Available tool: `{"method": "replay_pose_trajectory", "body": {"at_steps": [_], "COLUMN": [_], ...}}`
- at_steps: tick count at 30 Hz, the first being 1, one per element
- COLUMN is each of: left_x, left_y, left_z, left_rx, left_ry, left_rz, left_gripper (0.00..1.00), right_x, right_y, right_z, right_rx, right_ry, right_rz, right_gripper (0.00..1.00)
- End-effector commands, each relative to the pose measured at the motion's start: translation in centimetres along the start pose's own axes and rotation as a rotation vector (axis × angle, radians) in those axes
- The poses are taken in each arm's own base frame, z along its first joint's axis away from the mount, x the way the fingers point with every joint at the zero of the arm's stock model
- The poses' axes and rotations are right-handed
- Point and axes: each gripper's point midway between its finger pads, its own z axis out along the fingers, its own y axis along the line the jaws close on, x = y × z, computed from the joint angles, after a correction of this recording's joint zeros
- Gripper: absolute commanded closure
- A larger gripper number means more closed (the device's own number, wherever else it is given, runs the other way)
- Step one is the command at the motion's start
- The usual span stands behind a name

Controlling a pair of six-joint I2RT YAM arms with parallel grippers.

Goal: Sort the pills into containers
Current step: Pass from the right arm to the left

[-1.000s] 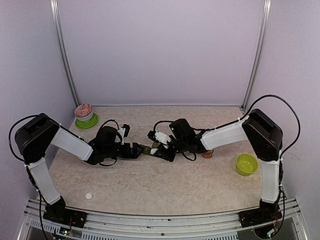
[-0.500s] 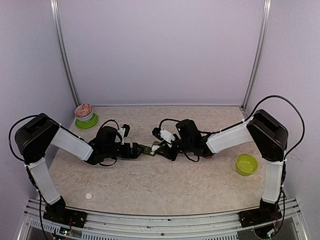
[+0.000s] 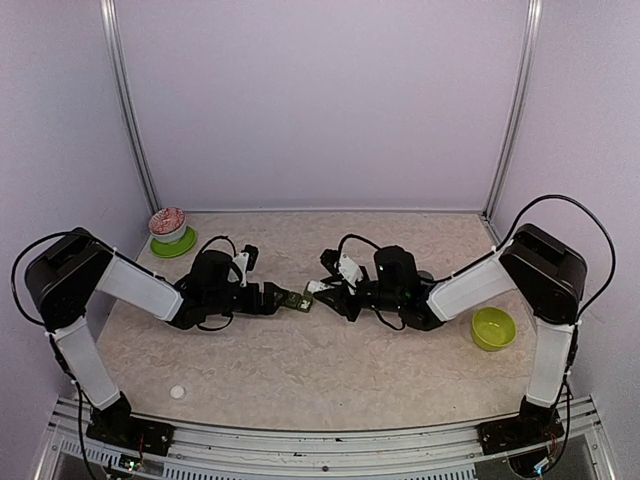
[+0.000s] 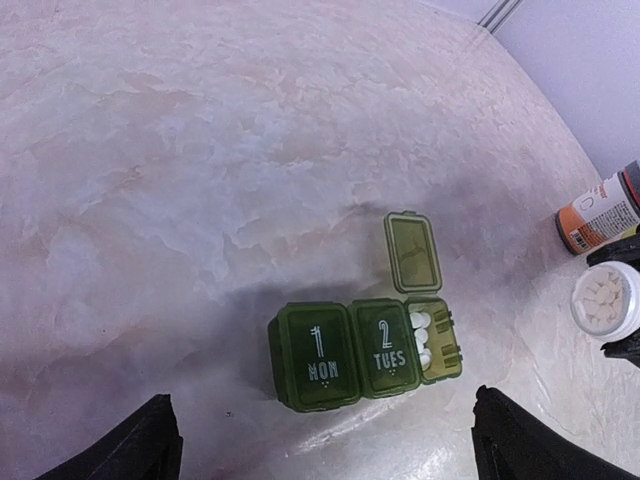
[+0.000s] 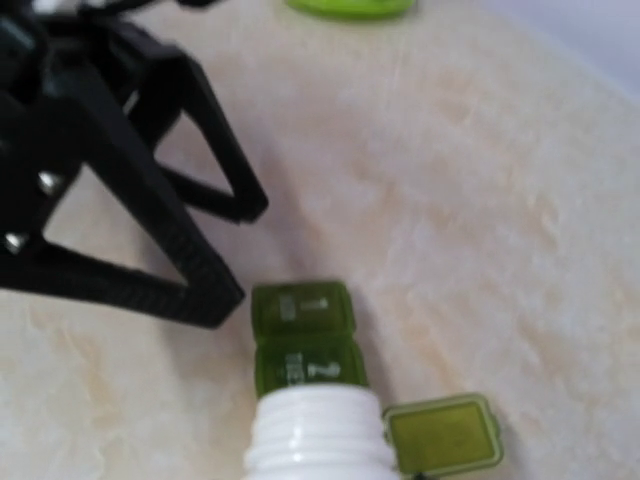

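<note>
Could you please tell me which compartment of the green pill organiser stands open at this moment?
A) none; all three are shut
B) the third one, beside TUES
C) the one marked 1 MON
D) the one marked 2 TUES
B: in the left wrist view the third compartment has its lid flipped up and white pills inside, while the MON lid and the TUES lid lie shut.
</note>
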Motion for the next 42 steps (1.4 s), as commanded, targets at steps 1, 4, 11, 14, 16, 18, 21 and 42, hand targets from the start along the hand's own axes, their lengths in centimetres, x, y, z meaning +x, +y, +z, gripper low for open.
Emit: {"method": "replay_pose_trajectory", "body": {"at_steps": [1,4,11,14,16,18,21,42], "left_x": [-1.2,-1.7,-4.3,-6.1,-6.8,-7.2,-7.6,-7.3], "left_y": [-1.1,-1.4,-4.6,-7.8,-10.0,-12.1,-14.9,-18.9], "left_z": [-0.9,-1.4,-4.4,-6.5,-7.8,-9.0,-10.4,-11.2], "left_rx": [0.042,0.061,0.224,0.353,0.446,0.538,0.653,0.825], "left_ry": [-0.047,-0.06,-0.13,-0.166,-0.177,-0.176,-0.172,-0.116], "left_rz": [0.029,0.025,0.01,0.038,0.064,0.087,0.115,0.123], "left_gripper": [0.01,0.01,0.01,0.01,0.01,0.01,0.01,0.22], "right_x": [-4.9,-5.4,-7.8,-8.9,-9.7,-10.4,-11.2,-12.7], "right_y": [-0.5,-0.3,0.8,1.6,2.1,2.9,3.8,7.0], "right_z": [-2.1,-3.1,-5.5,-6.2,-6.7,-7.1,-7.3,-7.3], "right_rx": [0.03,0.038,0.046,0.047,0.053,0.052,0.055,0.019], "right_ry": [-0.208,-0.256,-0.344,-0.366,-0.384,-0.402,-0.419,-0.446], "right_rz": [-0.016,-0.015,-0.07,-0.113,-0.14,-0.167,-0.198,-0.268], "right_gripper": [0.71,0.7,0.69,0.69,0.68,0.68,0.68,0.68]}}
